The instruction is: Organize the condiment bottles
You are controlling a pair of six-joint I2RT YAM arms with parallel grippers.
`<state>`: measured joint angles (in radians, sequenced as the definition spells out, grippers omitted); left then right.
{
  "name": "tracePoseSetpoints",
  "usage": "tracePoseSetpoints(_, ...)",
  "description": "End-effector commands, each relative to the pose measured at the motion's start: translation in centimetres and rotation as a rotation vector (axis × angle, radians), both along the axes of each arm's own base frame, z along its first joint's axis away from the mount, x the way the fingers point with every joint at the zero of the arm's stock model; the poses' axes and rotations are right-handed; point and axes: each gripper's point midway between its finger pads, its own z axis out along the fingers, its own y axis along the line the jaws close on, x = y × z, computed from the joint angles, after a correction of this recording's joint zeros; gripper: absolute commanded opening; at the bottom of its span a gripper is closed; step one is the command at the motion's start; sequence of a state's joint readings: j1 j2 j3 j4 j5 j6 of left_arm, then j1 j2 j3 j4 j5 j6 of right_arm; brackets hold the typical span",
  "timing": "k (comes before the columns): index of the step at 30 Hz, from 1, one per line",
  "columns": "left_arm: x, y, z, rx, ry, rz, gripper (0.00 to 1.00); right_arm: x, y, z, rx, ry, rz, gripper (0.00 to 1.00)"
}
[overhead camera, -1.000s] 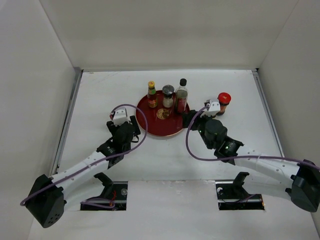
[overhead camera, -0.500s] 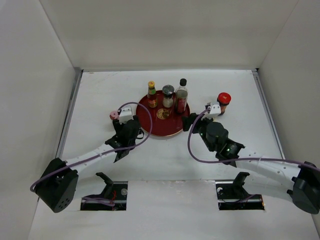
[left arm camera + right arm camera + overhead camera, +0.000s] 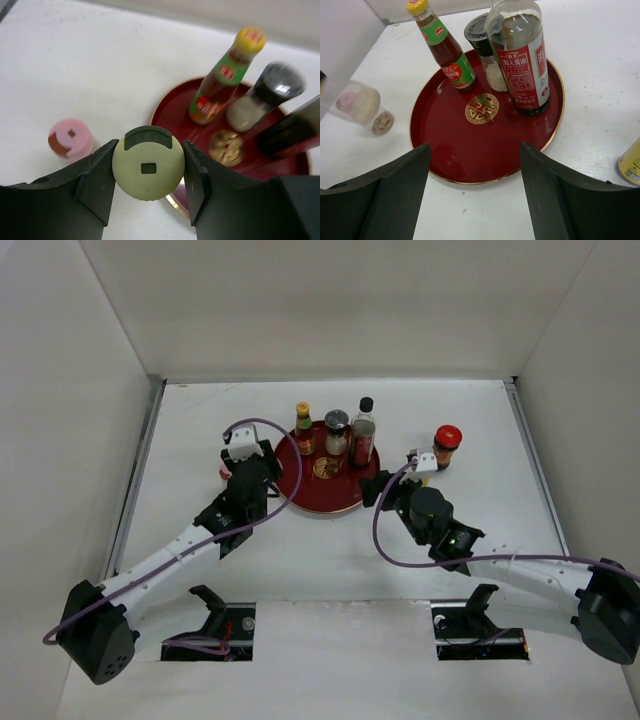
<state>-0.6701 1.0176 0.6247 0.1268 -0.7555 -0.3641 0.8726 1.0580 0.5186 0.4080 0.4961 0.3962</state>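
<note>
The left claw point(image 3: 148, 156) is closed on the cream-topped shaker point(image 3: 148, 170), one finger pressed to each side of its lid. It holds it just beside the near-left rim of the red tray point(image 3: 437, 160). The right wrist view shows that shaker only as a tilted blur to the left of the tray, so I cannot tell whether its base rests on the surface point(image 3: 200, 410) or hangs clear of it. The right claw point(image 3: 474, 150) stands wide open and holds nothing, poised by the right edge of the tray.

Just left of the held shaker, the pink-topped shaker point(image 3: 71, 139) lies on its side on the surface, outside the tray. At the right edge of the right wrist view a yellow container point(image 3: 632, 162) lies off the tray, cut off too much to identify. The near half of the tray is bare apart from its gold emblem.

Along the far side of the tray three items stand upright in a row: the yellow-capped sauce bottle point(image 3: 445, 50), the grey-lidded jar point(image 3: 487, 55) and the tall black-capped bottle point(image 3: 522, 65). To the right of the tray, the red-capped jar point(image 3: 447, 443) stands alone on the surface.

If organizing means gathering everything onto the tray, I judge the job a bit under half done. Three items are placed and one is in hand at the rim. The pink-topped shaker, the red-capped jar and the yellow container have yet to be brought in.
</note>
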Motion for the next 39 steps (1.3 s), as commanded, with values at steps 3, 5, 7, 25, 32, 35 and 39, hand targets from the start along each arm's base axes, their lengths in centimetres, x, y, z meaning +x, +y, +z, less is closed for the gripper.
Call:
tracePoseSetpoints(3, 3.1, -3.1, 4.8, -0.061, -0.094, -0.056, 0.26, 0.0, 0.2, 1.3, 0.081, -0.04, 0.004, 0.78)
tracePoseSetpoints(5, 4.6, -4.7, 4.3, -0.065, -0.088, -0.079, 0.26, 0.0, 0.1, 1.4, 0.084, -0.04, 0.001, 0.78)
tracePoseSetpoints(7, 6.0, -6.3, 4.0, -0.074, -0.087, -0.104, 0.26, -0.2, -0.2, 1.6, 0.092, -0.047, 0.0, 0.79)
tracePoseSetpoints(25, 11.8, -15.1, -1.8, -0.07, -0.015, -0.23, 0.27, 0.9, -1.8, -0.6, 0.08, 0.023, -0.059, 0.81)
tracePoseSetpoints(32, 12.4, -16.3, -3.9, -0.042, 0.023, -0.229, 0.3, 0.8, -1.9, -0.2, 0.089, 0.015, -0.056, 0.82)
tracePoseSetpoints(35, 12.0, -16.3, -4.8, -0.02, 0.044, -0.217, 0.33, 0.8, -2.0, -0.3, 0.087, 0.017, -0.059, 0.83)
tracePoseSetpoints(39, 11.4, -15.8, -5.8, 0.019, 0.075, -0.187, 0.43, 0.8, -2.1, -0.4, 0.087, 0.02, -0.061, 0.85)
